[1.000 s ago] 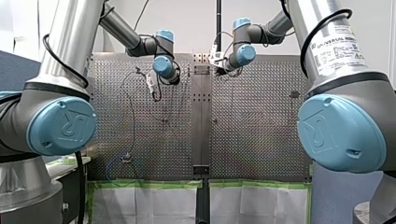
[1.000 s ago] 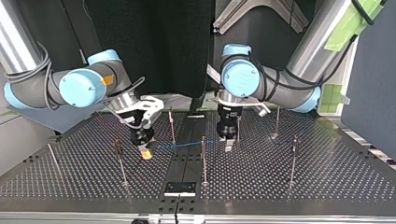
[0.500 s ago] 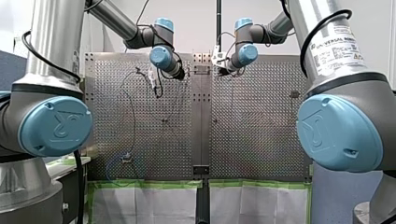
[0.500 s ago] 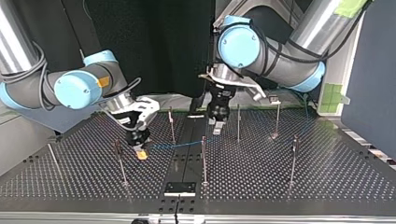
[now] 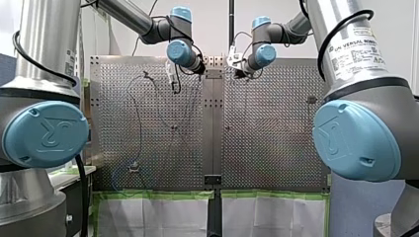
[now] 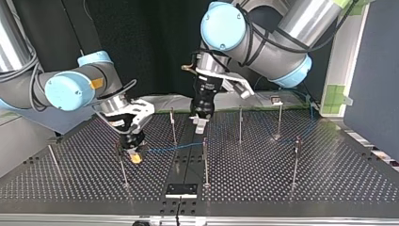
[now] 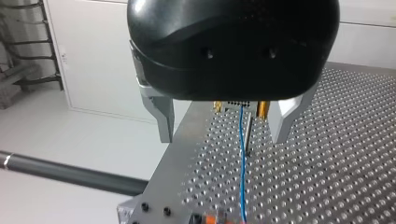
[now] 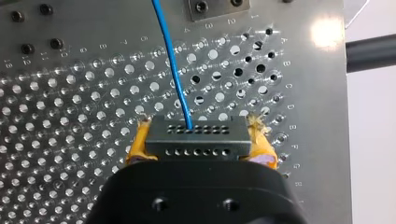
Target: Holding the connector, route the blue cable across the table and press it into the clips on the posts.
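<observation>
Your right claw is pinching the connector, its yellow pads pressed on the block's two short ends. That is the place to hold it: the connector is a hard, square little block that should not squash or twist in the grip. The blue cable leaving its face is thin and light and looks limp, so it will likely sag and wander unless you keep a gentle pull on it. Too hard a pull could strain it at the plug.

Your left claw hangs spread and empty above the desk, the cable running below the gap between its metal fingers.

Only the right wrist view shows how squarely the block sits between the pads. Only the top view shows the cable's whole run, low over the desk from the connector past the middle post towards the view's right. Whether it sits in any clip is too small to tell. In the front view the cable is barely traceable.
</observation>
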`<state>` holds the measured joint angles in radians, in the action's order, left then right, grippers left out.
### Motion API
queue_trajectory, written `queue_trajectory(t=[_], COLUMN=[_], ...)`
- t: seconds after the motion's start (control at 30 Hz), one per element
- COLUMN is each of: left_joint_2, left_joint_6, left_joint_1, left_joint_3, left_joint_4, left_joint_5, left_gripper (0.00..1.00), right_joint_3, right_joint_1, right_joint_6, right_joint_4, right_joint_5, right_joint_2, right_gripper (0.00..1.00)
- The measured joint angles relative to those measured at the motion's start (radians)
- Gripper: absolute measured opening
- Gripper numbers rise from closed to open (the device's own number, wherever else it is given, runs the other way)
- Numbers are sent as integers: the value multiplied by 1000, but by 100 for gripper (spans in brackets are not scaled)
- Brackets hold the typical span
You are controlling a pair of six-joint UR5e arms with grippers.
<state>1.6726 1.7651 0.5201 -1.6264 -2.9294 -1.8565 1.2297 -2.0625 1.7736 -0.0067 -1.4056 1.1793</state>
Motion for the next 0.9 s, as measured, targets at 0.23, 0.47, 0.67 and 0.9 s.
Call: queue_trajectory(t=[0.23, 0.47, 0.67, 0.9], left_joint_2=[50, 109, 147, 191], left_joint_6=[-33, -50, -57, -70], left_joint_1=[59, 95, 85, 78], left_joint_3=[59, 121, 173, 234], left_joint_4=[-48, -87, -122, -136], left_joint_5=[-59, -122, -169, -173], left_gripper=[100, 100, 100, 100], right_joint_3=[0, 0, 0, 0], right_joint_1=[1, 1, 1, 1], right_joint_6=[-1, -1, -1, -1], right_joint_4=[4, 5, 4, 3], right_joint_5=[0, 0, -1, -1], right_joint_2=[1, 1, 0, 0], right_gripper=[0, 0, 0, 0])
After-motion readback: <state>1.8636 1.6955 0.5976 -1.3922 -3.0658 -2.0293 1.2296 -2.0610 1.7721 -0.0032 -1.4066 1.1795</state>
